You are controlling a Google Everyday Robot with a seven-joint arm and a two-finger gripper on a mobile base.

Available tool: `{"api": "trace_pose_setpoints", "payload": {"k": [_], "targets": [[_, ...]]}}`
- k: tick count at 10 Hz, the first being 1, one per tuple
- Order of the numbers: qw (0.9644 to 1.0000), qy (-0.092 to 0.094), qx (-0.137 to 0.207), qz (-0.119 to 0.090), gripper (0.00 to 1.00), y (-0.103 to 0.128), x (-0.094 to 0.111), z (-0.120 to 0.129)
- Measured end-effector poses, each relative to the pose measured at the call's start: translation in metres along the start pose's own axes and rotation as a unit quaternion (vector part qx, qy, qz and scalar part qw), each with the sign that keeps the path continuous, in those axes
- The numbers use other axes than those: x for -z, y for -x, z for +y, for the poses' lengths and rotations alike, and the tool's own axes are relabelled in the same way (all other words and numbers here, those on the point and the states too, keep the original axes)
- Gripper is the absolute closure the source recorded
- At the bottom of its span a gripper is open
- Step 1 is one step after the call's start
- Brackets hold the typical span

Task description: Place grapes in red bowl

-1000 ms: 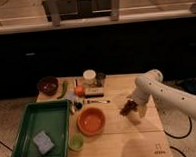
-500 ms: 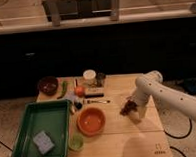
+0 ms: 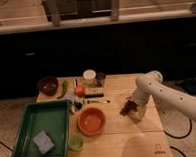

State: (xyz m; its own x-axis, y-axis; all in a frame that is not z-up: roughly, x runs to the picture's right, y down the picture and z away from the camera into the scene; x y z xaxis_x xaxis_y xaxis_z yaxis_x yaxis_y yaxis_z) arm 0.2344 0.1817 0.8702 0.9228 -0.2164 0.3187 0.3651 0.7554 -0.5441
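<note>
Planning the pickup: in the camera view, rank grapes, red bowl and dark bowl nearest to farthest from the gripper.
Gripper hangs over the table's right side.
1. Grapes, right at it.
2. Red bowl, centre front.
3. Dark bowl, back left.

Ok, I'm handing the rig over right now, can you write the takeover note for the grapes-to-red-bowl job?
Gripper: open, low over the right part of the table, right at the grapes; no grip on them shows.
Grapes: lying on the table, to the right of the red bowl and apart from it.
Red bowl: near the table's middle, just right of the green tray; it looks empty.
Done: the approach to the grapes.
Left: close on the grapes, lift, carry them left over the red bowl, release.
</note>
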Motion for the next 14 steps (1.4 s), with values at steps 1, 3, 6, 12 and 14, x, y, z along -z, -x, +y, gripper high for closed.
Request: {"api": "trace_pose_setpoints", "payload": {"k": [1,3,6,12,14], "targets": [[1.0000,0.000,0.000,-0.002,0.26,0.000,-0.001,0.000],[1.0000,-0.001,0.001,-0.005,0.26,0.000,-0.002,-0.001],[1.0000,0.001,-0.001,-0.008,0.32,-0.001,-0.001,0.000],[1.0000,-0.001,-0.004,-0.008,0.93,0.001,0.009,0.003],[1.0000,-0.005,0.001,0.003,0.99,0.003,0.029,0.003]]}}
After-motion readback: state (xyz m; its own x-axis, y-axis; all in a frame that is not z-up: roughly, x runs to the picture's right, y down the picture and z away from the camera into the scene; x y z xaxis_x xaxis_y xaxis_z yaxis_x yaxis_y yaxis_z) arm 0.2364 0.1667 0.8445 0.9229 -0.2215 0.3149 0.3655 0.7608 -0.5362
